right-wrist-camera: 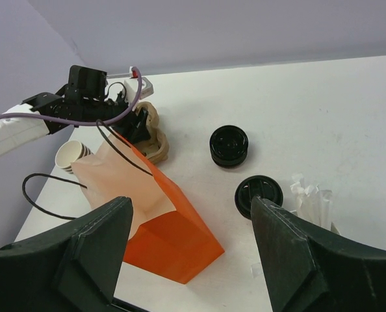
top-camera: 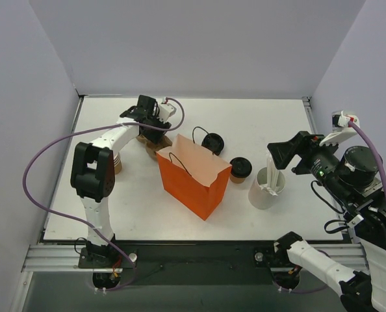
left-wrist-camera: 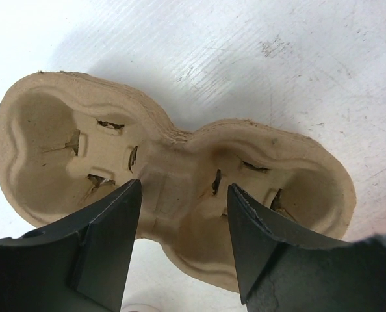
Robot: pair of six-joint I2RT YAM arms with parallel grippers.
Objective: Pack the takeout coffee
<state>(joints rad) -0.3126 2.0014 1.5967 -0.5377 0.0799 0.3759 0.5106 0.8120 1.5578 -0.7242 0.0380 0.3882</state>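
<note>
top cam: fixed high above and behind the arm bases, looking down and fwd over the whole tabletop (top-camera: 271, 123). widest, farthest view; both arms and the walls fit in. left wrist cam: looks nearly straight down past its own left hand (left-wrist-camera: 184, 185), v close to a pulp cup carrier (left-wrist-camera: 50, 143) that almost fills the frame. right wrist cam: sits higher, tilted down and across the tabletop twd the left arm, right hand (right-wrist-camera: 192, 203) at the bottom edge, mid distance. it shares w/ the top cam the orange bag (right-wrist-camera: 173, 240), lid stack (right-wrist-camera: 229, 144), takeout coffee (right-wrist-camera: 258, 195) and left hand. the carrier shows in all three.
</note>
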